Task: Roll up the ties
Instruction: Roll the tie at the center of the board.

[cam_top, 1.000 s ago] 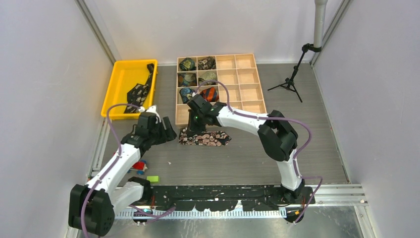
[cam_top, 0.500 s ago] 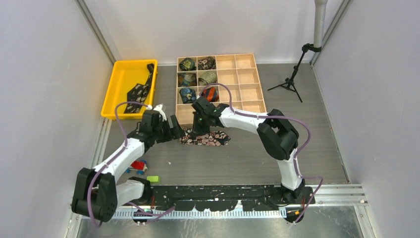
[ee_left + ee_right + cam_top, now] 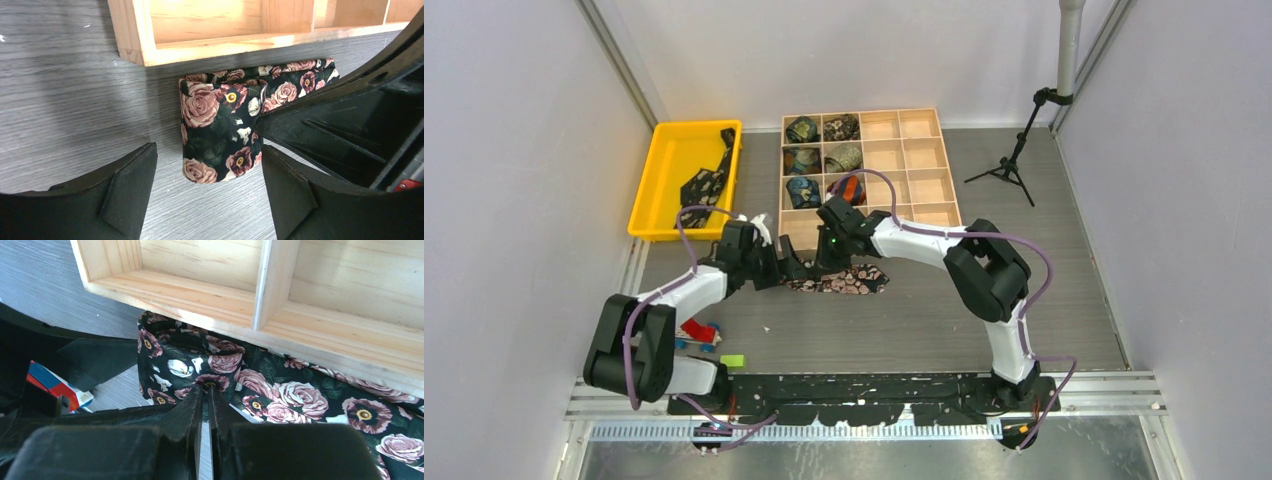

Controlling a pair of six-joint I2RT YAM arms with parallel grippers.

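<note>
**A:** What's far left?

**B:** A yellow bin [image 3: 669, 160] at ten o'clock on the table [image 3: 924, 320], with a dotted tie [image 3: 705, 183] lying in it.

**A:** And the left gripper [image 3: 791, 268]?

**B:** It is spread wide, with a finger on either side of the floral tie [image 3: 849, 281] at its curled end.

**A:** Where does that tie lie?

**B:** On the table, at six o'clock of the wooden tray [image 3: 924, 215], close against its near wall.

**A:** And the right gripper [image 3: 205, 390]?

**B:** Its fingers are pressed together, pinching the tie's fold at three o'clock of the curl.
</note>
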